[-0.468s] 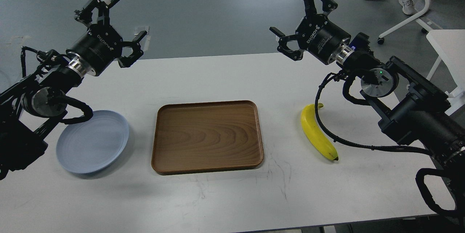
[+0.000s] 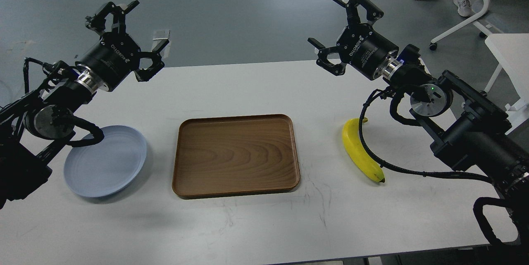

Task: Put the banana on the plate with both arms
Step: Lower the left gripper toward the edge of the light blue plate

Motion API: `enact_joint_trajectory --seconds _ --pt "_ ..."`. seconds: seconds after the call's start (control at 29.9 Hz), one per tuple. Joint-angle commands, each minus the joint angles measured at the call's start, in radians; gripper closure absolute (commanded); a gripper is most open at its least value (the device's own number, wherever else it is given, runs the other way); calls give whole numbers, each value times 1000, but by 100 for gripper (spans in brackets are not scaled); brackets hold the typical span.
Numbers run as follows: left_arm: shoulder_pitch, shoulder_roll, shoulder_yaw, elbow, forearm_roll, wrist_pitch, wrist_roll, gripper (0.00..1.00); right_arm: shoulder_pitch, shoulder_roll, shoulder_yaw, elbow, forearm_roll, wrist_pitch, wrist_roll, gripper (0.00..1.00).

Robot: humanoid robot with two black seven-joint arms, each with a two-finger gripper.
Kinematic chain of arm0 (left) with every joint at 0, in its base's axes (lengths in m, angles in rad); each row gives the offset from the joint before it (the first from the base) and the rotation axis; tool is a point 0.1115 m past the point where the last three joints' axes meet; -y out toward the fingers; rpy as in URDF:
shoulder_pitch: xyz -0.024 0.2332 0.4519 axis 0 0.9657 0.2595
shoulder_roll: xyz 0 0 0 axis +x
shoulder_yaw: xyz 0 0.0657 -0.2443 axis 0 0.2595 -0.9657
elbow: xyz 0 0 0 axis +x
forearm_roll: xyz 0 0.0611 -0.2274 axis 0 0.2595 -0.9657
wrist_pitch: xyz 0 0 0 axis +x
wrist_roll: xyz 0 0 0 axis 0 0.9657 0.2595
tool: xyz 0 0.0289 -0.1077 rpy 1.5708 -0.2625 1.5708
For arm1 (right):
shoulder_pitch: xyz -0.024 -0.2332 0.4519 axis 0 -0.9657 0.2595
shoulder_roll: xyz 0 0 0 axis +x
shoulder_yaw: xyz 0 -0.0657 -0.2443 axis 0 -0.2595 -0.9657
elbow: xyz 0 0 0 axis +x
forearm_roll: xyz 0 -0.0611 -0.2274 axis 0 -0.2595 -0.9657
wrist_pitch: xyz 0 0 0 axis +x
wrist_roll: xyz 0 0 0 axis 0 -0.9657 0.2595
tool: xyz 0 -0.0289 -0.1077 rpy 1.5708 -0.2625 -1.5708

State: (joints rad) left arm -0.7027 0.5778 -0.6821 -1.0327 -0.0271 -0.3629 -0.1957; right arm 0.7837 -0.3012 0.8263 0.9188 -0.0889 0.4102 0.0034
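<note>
White surface [image 2: 256,223]: plate [image 2: 105,161] left, banana [image 2: 358,151] right.
Left end effector [image 2: 129,35] and right end effector [image 2: 339,29] raised, fingers spread, empty.

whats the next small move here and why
Probably lower the right gripper toward the banana. Both grippers are open and raised above the far side of the table, holding nothing. The banana lies flat at the right, beside the wooden tray, while the plate sits bare at the far left under the left gripper, so the right arm is nearer the fruit.
</note>
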Motion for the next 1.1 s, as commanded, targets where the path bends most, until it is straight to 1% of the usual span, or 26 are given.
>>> enact_joint_trajectory --seconds 0.0,1.07 --pt "5 -7 -2 3 0 2 -5 2 -4 -7 2 2 0 -8 0 0" --pt "32 -39 -2 8 0 4 -1 2 -20 -26 7 5 0 -10 0 0"
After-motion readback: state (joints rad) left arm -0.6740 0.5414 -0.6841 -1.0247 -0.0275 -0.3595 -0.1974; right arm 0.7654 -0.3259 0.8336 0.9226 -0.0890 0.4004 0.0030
